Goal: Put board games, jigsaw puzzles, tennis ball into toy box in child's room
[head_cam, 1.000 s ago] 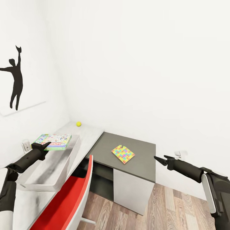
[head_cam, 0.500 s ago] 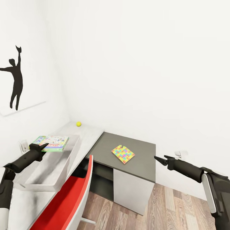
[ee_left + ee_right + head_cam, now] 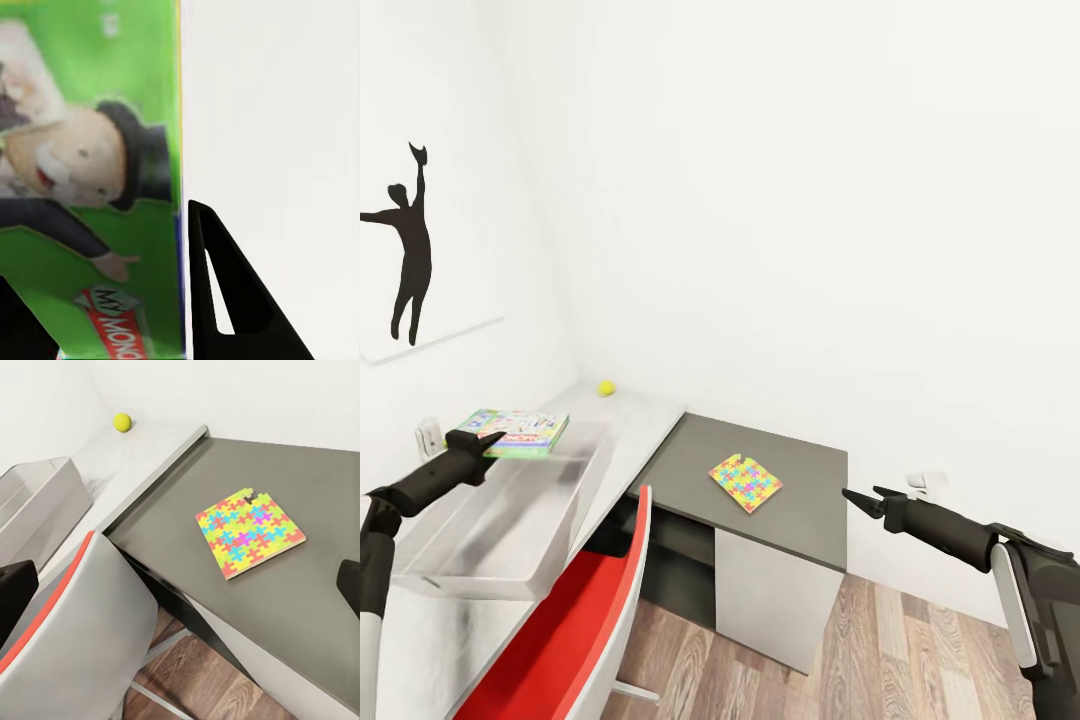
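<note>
My left gripper is shut on the white-green board game, holding it above the far end of the light-grey toy box, close to the wall. In the left wrist view the board game lies between my fingers. The tennis ball rests on the light part of the table, beyond the box. One jigsaw puzzle lies flat on the dark section. My right gripper hangs open beside the table's right end. The right wrist view holds the puzzle, the ball and the box.
A red-and-white chair is pushed against the table front, just below the toy box. A black silhouette picture hangs on the left wall. Wood-plank floor lies open at the right of the table.
My left gripper has carried the board game leftward, toward the wall, over the toy box's far end. The right arm, puzzle and ball have stayed put.
</note>
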Tool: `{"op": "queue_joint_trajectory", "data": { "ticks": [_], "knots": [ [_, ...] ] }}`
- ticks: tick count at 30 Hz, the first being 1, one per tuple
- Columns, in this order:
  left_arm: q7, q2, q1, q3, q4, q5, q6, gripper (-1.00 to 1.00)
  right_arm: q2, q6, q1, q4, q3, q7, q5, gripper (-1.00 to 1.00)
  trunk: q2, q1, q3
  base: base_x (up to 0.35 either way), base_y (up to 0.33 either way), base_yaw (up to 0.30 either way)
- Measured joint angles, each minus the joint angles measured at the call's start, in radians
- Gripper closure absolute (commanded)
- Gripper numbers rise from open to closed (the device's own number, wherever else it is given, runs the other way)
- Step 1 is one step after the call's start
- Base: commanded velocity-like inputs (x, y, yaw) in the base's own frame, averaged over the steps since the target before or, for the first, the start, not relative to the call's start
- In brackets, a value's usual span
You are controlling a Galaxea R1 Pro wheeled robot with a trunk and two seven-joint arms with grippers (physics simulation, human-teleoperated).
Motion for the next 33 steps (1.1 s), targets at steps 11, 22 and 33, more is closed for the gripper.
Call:
{"op": "queue_joint_trajectory", "data": {
  "ticks": [11, 22, 33],
  "knots": [
    [-0.005, 0.009, -0.055, -0.073, 0.066, -0.039, 0.000, 1.00, -0.004, 0.001, 0.000, 0.000, 0.000, 0.001, 0.000, -1.00, 0.000, 0.000, 0.000, 0.000, 0.000, 0.000],
    [-0.045, 0.014, -0.080, -0.081, 0.103, -0.102, 0.000, 1.00, -0.009, 0.001, -0.001, 0.000, -0.002, 0.004, 0.000, -1.00, 0.000, 0.000, -0.002, 0.000, 0.000, 0.000],
    [-0.060, 0.025, -0.078, -0.079, 0.109, -0.118, -0.001, 1.00, -0.012, 0.001, -0.001, 0.000, -0.002, 0.005, 0.000, -1.00, 0.000, 0.000, -0.015, 0.000, 0.000, 0.000]
  ]
}}
